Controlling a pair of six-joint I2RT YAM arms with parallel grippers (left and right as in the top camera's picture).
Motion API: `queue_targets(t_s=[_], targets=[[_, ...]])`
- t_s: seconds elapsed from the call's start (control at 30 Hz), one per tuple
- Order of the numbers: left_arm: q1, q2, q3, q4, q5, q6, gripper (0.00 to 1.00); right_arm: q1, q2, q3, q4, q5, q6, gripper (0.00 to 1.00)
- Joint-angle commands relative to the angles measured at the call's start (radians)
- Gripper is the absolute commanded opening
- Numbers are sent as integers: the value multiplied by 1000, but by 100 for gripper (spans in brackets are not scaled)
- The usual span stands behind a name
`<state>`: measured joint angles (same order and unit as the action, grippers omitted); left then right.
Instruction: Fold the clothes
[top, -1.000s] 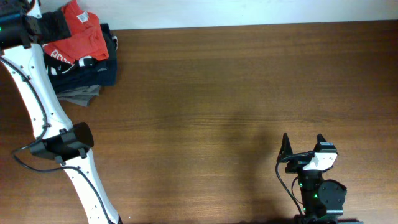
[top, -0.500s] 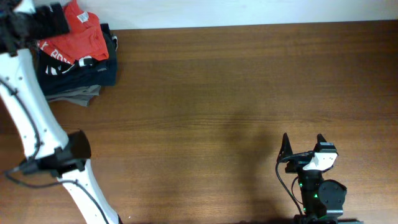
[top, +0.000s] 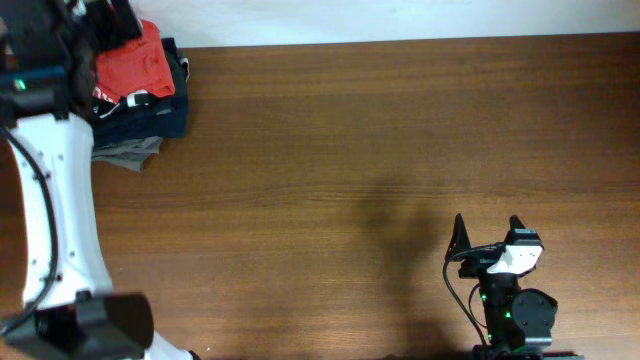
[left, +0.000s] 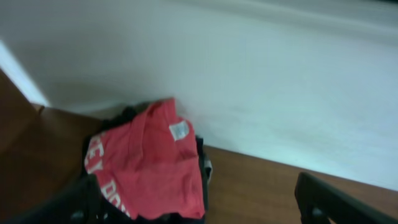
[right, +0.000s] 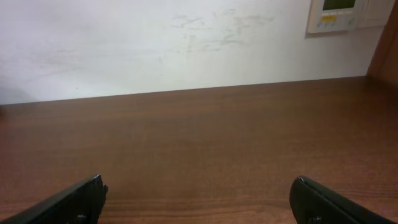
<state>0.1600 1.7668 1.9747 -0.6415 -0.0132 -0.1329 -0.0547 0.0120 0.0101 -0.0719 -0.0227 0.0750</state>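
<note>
Left jaws stand wide with nothing between them, and the orange-red T-shirt (left: 149, 168) lies crumpled just ahead of and below them, white neck label (left: 179, 129) up, topping a pile of dark folded garments (top: 150, 115) against the wall (left: 280, 74). Right jaws, wide too, sit well apart over the brown tabletop (right: 205, 137).

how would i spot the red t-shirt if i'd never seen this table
Look to the far left of the brown wooden table, against the white wall, where a pile of clothes sits. The red T-shirt lies crumpled on top: the only bright piece, with white lettering and a white neck label, above dark folded garments.
</note>
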Motion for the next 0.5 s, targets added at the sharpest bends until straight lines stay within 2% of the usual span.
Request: queue_targets(t_s=[0.0,0.23,0.27,0.47], targets=[[3,-184,-196,93,-9,-39,99,9,-8,-5,-7,12,0,99],[4,-461,-622,307,-11,-38,99,9,-8,-5,-7,12,0,99],[3,-536,-735,370,-10,-38,99,9,-8,-5,-7,12,-1,99],[3,-840,-1152,652,-2,-38,99,9,-8,-5,-7,12,0,99]])
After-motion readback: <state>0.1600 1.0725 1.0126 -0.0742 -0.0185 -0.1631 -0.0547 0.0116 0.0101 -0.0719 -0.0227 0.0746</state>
